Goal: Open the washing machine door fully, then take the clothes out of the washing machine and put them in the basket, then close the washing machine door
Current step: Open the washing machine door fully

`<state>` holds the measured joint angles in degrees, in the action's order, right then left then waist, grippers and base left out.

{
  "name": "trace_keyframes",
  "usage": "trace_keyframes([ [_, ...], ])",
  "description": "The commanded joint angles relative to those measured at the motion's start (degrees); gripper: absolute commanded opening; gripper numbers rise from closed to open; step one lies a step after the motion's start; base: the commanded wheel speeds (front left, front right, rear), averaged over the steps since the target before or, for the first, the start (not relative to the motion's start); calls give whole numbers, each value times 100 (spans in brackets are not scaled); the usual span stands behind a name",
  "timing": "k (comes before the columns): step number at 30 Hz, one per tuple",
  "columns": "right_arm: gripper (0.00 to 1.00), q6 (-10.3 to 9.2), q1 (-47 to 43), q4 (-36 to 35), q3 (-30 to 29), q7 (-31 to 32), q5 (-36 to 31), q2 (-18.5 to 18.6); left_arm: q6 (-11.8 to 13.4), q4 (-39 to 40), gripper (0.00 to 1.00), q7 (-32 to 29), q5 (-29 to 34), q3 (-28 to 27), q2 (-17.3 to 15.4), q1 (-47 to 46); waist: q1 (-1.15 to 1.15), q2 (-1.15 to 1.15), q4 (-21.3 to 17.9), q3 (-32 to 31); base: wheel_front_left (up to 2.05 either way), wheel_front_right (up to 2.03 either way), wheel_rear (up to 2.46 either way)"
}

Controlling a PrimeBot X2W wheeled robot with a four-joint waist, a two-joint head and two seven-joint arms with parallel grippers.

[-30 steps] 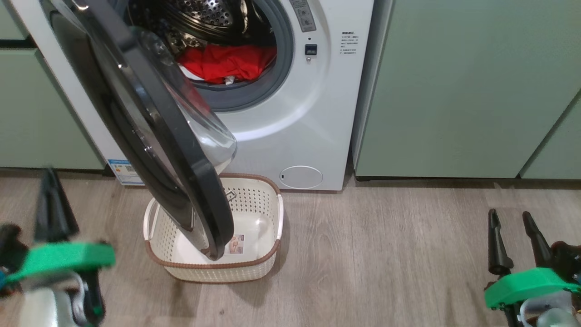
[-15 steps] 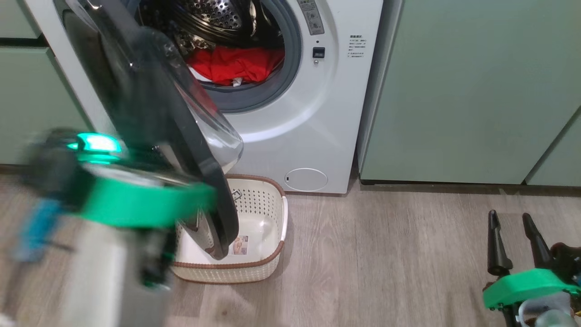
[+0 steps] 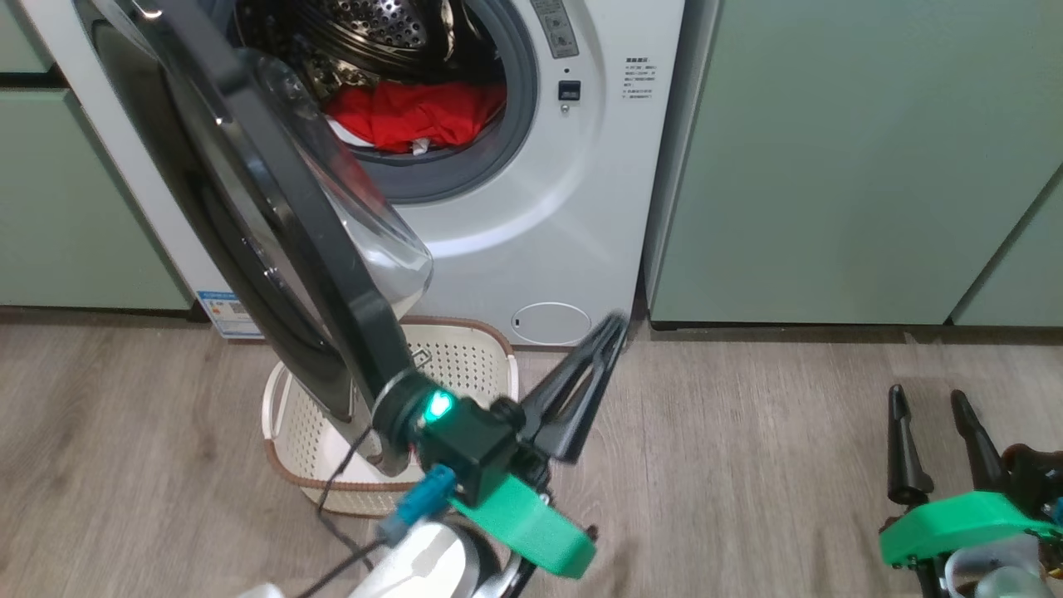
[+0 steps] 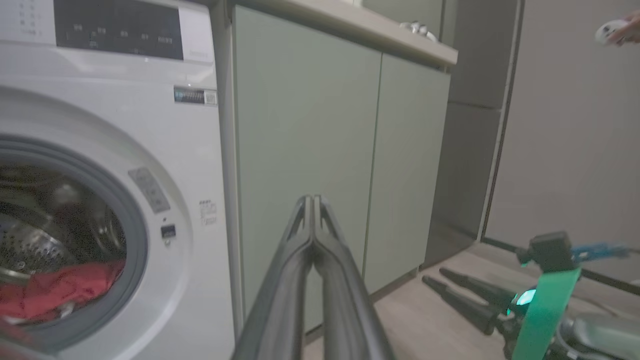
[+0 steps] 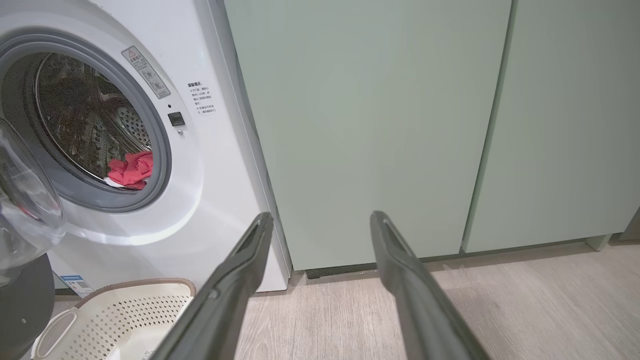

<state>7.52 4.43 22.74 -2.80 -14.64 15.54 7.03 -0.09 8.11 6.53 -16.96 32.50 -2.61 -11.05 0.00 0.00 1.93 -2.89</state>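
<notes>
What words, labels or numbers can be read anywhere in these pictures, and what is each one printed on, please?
No text is legible enough to quote.
Printed notice on the washing machine front: too small.
Grey warning sticker beside the drum: red triangle sign, text too small.
Blue label at the machine's lower corner: blurred.
Control panel markings: blurred.

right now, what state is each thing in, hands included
washing machine door, open, swung out with its lower edge over the basket
washing machine, open at the front, not yet emptied
clothes, red bundle lying inside the washing machine
basket, on the floor, no clothes seen in it, partly hidden
left hand, shut, holding nothing
right hand, open, holding nothing
</notes>
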Motion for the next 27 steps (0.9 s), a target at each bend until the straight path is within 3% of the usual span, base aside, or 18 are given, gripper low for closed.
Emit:
trace_keyframes([
  [1, 100, -3, 65, -172, 134, -36, -12, 92, 60, -130, 0, 142, 150, -146, -28, -182, 0, 0, -18, 13, 0, 0, 0],
  [8, 100, -3, 112, -189, 190, -36, -8, 131, 398, -2056, 0, 698, 205, -306, -28, -257, 0, 0, -118, 90, 0, 0, 0],
  [12, 100, -3, 94, -208, 182, -36, -5, 142, 640, -2687, 0, 819, 10, -631, -28, -367, 0, 0, -128, 130, 0, 0, 0],
  [18, 100, -3, 35, -219, 138, -36, -20, 115, 865, -2821, 0, 844, -86, -1100, -27, -405, 0, 0, -14, 186, 0, 0, 0],
  [27, 100, -3, -1, -236, 110, -36, -18, 70, 906, -2635, 0, 846, -107, -1283, -27, -304, 0, 0, 365, 178, 0, 0, 0],
])
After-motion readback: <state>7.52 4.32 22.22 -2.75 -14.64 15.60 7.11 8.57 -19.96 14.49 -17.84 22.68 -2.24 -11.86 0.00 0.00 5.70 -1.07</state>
